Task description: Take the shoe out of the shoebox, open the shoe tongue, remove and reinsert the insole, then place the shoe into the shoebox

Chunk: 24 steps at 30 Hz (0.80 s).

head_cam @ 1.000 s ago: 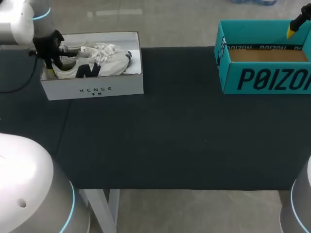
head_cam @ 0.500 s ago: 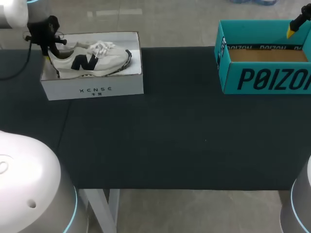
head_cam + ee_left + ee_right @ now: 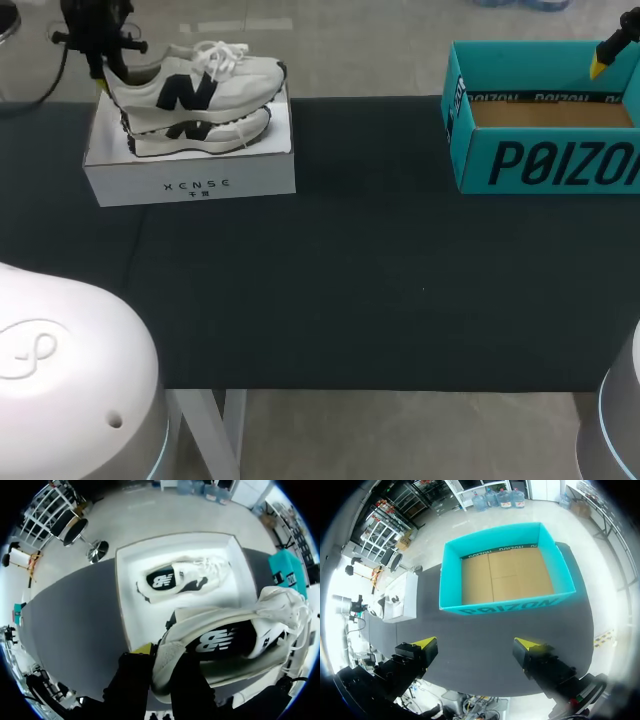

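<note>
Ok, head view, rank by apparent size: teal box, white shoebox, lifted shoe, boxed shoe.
Teal box and white shoebox: alike, teal one cropped by the frame.
Lifted shoe, nearer the camera.
Boxed shoe, partly hidden beneath it.

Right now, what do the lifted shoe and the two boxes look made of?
Lifted shoe: off-white mesh or suede-like fabric, matte, dark logo, cloth laces. White box: smooth matte cardboard, likely. Teal box: printed cardboard; bare brown floor inside shows it.
</note>
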Available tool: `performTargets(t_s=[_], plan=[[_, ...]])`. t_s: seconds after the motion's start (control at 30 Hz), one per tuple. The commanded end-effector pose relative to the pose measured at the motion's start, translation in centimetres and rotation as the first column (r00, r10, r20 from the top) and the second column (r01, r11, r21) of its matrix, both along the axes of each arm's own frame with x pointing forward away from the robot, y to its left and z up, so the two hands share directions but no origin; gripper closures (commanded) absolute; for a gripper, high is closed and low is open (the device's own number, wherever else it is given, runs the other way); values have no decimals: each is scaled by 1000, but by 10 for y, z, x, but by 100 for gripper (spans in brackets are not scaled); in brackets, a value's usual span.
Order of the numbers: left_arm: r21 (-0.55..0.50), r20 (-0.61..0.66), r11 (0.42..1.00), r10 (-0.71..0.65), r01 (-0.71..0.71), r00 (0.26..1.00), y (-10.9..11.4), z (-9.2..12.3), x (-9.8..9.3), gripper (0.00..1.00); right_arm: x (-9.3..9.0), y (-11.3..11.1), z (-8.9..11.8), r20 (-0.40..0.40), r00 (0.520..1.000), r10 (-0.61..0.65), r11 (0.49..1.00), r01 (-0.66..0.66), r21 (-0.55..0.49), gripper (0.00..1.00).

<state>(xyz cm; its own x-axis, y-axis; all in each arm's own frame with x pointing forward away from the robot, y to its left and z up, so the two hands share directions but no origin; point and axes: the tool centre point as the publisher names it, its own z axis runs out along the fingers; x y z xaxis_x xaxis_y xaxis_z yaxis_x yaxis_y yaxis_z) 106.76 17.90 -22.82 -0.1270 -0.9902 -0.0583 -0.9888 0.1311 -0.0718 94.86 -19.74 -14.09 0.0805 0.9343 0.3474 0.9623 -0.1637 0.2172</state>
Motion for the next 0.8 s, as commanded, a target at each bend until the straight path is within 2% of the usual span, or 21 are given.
performTargets(t_s=[0.03,0.1,0.23,0.5,0.8], plan=[[80,51,997,-14,10,999,-31,27,-31,100,0,0,0,0,1000,-1,1000,1,-2,0],[111,73,994,-11,3,997,-46,29,-38,100,0,0,0,0,1000,-1,1000,1,-2,0],[110,84,994,0,-9,996,-70,30,-51,100,0,0,0,0,1000,-1,1000,1,-2,0],[63,89,996,65,-70,994,-121,17,-77,100,0,0,0,0,1000,-1,1000,1,-2,0],[14,67,996,86,-87,994,-178,-21,-101,100,0,0,0,0,1000,-1,1000,1,-2,0]])
